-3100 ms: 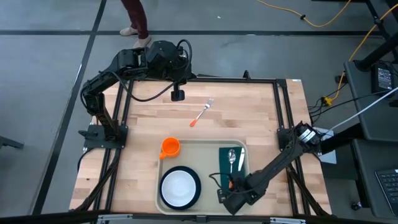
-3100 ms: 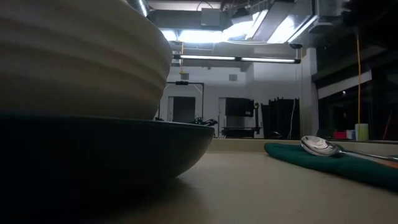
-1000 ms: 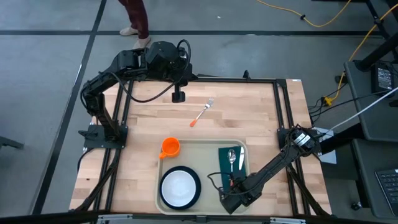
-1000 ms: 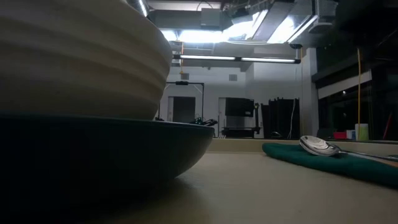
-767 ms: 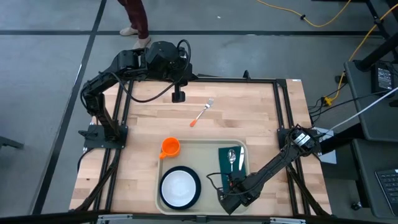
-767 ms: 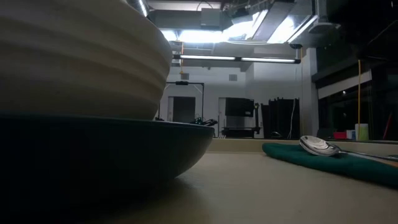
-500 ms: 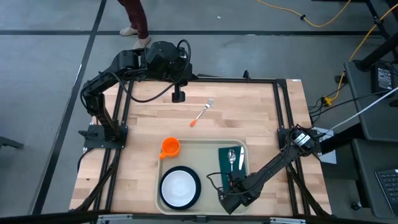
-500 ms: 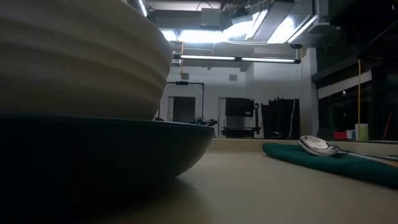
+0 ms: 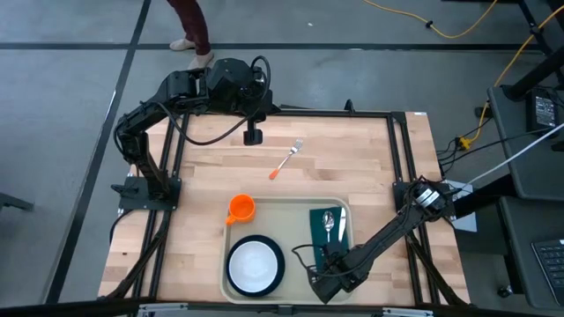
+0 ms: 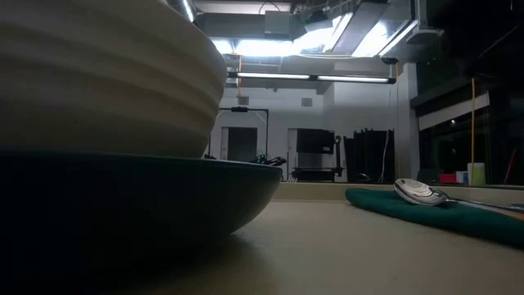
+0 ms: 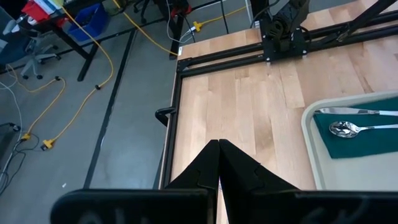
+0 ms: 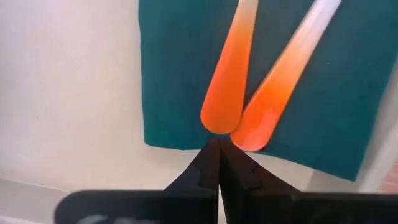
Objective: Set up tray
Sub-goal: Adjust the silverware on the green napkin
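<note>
The beige tray (image 9: 293,214) lies at the table's near edge. On it rest a white bowl (image 9: 255,264) in a dark plate, an orange cup (image 9: 241,208) at its far left corner, and a dark green napkin (image 9: 322,233). The napkin carries a spoon (image 9: 329,222) and a knife (image 9: 341,227), both with orange handles (image 12: 227,93). An orange-handled fork (image 9: 286,159) lies on the bare wood farther back. My right gripper (image 12: 219,148) is shut, low at the napkin's near edge, its tips just before the two handle ends. My left gripper (image 9: 252,135) is shut and hovers over the table's far part. My right gripper's shut fingertips (image 12: 211,152) stand at the napkin's near edge (image 12: 180,147), right at the free ends of the two orange handles (image 12: 219,127), coming from the table's near side. I cannot tell whether they touch the napkin or the handles.
The low view is filled by the bowl (image 10: 98,74) and plate (image 10: 139,205) close up, with the napkin (image 10: 426,215) and spoon (image 10: 417,192) to their right. Bare wood lies left, right and beyond the tray. Black frame rails (image 9: 401,167) run along the table's sides. A person's legs (image 9: 192,22) show beyond the far edge.
</note>
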